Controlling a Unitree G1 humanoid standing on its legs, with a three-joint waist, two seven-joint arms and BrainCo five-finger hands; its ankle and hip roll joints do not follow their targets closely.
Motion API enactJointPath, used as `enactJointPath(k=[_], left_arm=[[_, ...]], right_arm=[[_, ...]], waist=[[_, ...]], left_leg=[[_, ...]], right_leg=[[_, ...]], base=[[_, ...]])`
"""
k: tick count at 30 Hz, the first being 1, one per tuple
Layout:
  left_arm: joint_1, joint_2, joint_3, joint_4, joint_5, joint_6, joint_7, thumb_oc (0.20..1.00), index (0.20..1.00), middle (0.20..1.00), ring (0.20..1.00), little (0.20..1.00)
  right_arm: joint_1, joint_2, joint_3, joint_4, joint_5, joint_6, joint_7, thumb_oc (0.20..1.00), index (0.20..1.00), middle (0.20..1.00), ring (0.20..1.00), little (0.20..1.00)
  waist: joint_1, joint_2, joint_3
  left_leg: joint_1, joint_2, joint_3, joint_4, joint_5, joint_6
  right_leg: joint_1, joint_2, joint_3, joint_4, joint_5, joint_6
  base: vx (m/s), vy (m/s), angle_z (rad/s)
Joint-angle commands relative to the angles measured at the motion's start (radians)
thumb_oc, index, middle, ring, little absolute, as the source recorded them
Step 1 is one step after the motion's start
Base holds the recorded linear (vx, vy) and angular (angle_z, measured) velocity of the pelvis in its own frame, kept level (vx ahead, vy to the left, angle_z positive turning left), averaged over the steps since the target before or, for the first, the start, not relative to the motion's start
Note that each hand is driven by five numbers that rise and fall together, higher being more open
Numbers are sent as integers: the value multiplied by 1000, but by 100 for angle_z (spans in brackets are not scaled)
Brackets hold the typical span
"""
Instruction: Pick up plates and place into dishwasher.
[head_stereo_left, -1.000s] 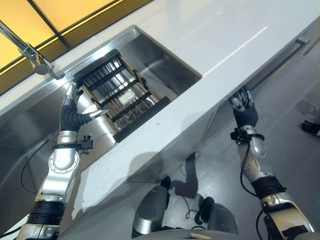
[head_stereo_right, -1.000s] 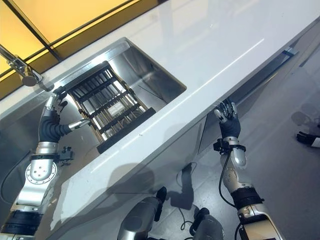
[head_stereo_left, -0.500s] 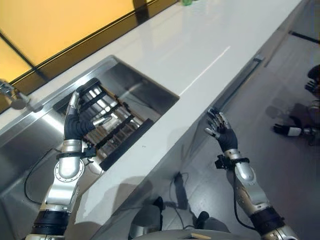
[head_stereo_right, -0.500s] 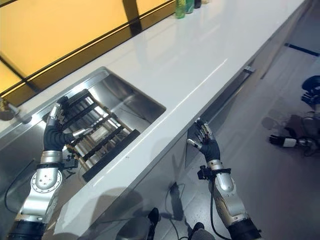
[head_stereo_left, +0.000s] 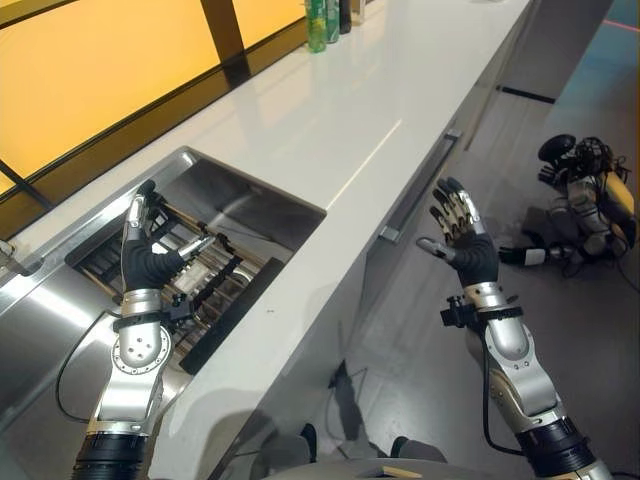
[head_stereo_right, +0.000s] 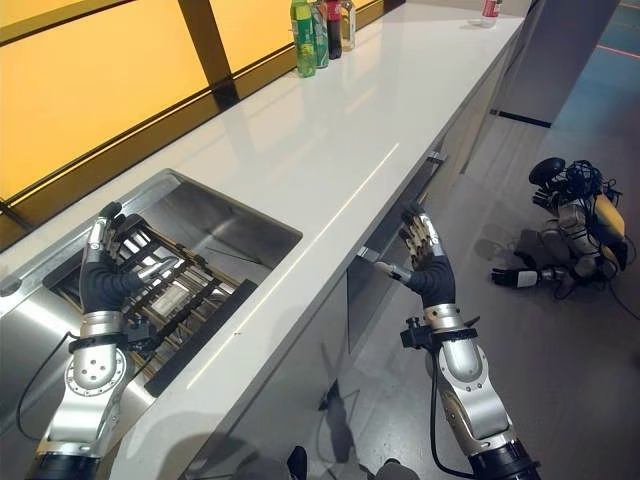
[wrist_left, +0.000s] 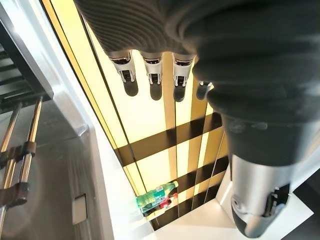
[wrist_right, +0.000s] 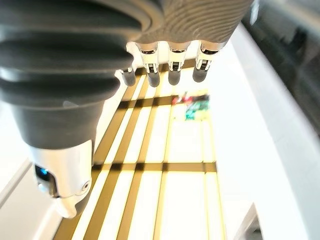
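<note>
No plate shows in any view. A dark dish rack (head_stereo_left: 205, 290) with metal bars lies in the steel sink (head_stereo_left: 260, 205). My left hand (head_stereo_left: 140, 262) is held upright above the rack's left end, fingers straight, holding nothing; its fingers (wrist_left: 152, 75) are spread in the left wrist view too. My right hand (head_stereo_left: 465, 238) is raised in the air in front of the counter, open and empty, with straight fingers (wrist_right: 172, 62). A long bar handle (head_stereo_right: 398, 208) runs along the cabinet front under the counter edge, just left of the right hand.
The white counter (head_stereo_left: 330, 120) runs away to the upper right. Several bottles (head_stereo_right: 315, 30) stand at its back by the yellow window. Dark gear and cables (head_stereo_left: 585, 185) lie on the grey floor to the right.
The camera has swung up and to the right along the counter. My left hand has moved from beside the rack to over it. My right hand has lifted away from the handle under the counter edge.
</note>
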Motion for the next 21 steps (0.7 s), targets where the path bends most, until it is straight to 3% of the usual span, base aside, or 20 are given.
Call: enactJointPath(k=[1, 4, 6, 10, 17, 21], left_arm=[[-37, 53, 23, -42, -78, -21, -16, 1000, 1000, 1000, 1000, 1000], [-52, 25, 11, -31, -98, 2, -21, 1000, 1000, 1000, 1000, 1000], [-55, 1, -9, -45, -89, 11, -2, 1000, 1000, 1000, 1000, 1000], [-50, -21, -35, -68, -97, 37, 7, 1000, 1000, 1000, 1000, 1000], [0, -16, -19, -117, -137, 40, 20, 1000, 1000, 1000, 1000, 1000], [14, -11, 6, -121, -173, 40, 2, 1000, 1000, 1000, 1000, 1000]], right_arm=[[-74, -15, 24, -55, -46, -43, -15, 1000, 1000, 1000, 1000, 1000], [-113, -18, 26, -34, -41, -27, -6, 1000, 1000, 1000, 1000, 1000], [-132, -19, 14, -35, -37, 4, -4, 1000, 1000, 1000, 1000, 1000], [-157, -15, 13, -38, -25, 57, -21, 1000, 1000, 1000, 1000, 1000], [-189, -28, 62, -30, 7, 75, 12, 1000, 1000, 1000, 1000, 1000], [-215, -32, 101, -23, 13, 90, -25, 1000, 1000, 1000, 1000, 1000]], waist=[[33, -50, -65], [45, -69, -81], [47, -74, -93], [52, -79, -111], [115, -103, -133], [148, -104, -131]], left_leg=[[-22, -110, -99, -19, 7, 94], [-24, -128, -168, -20, 13, 79], [-24, -128, -211, -40, 18, 69], [-28, -121, -270, -59, 27, 59], [-49, -101, -325, -48, 42, 24], [-71, -82, -342, -35, 59, -3]], right_leg=[[13, 79, 114, 46, 83, -3], [44, 87, 145, -81, 97, -8], [51, 101, 211, -188, 110, -7], [45, 122, 269, -209, 126, -5], [75, 131, 189, -263, 123, -25], [87, 136, 146, -290, 128, -35]], base=[[34, -69, 93], [47, -85, 119], [33, -124, 82], [26, -133, 121], [5, -180, 74], [-12, -174, 28]])
